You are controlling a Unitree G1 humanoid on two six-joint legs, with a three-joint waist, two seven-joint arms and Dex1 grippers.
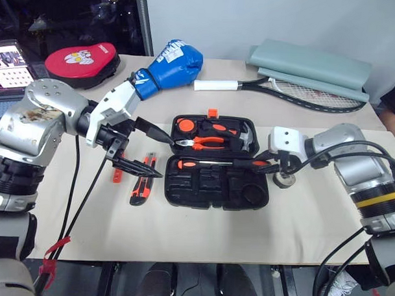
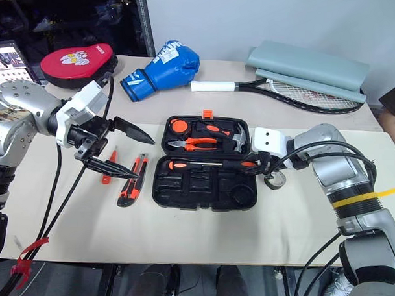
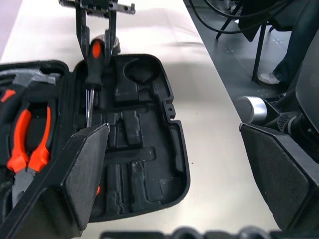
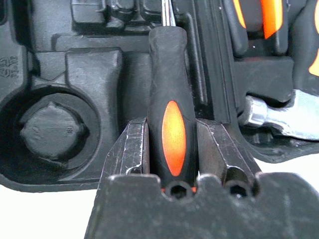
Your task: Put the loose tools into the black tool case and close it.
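R hand [image 4: 172,149] grips screwdriver [image 4: 169,99] over case [image 4: 75,74].

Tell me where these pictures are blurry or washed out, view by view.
Right wrist view: the right gripper and screwdriver handle are sharp; the table below is blown white. Left wrist view: the near left gripper fingers are soft, the tool case is clearer. Head views: even light, soft shadows.

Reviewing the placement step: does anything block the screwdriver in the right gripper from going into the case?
Nothing visible does. The right gripper is shut on the screwdriver, held over the open black tool case. The moulded slots beneath its shaft look unoccupied; the pliers and hammer sit in the case's other half.
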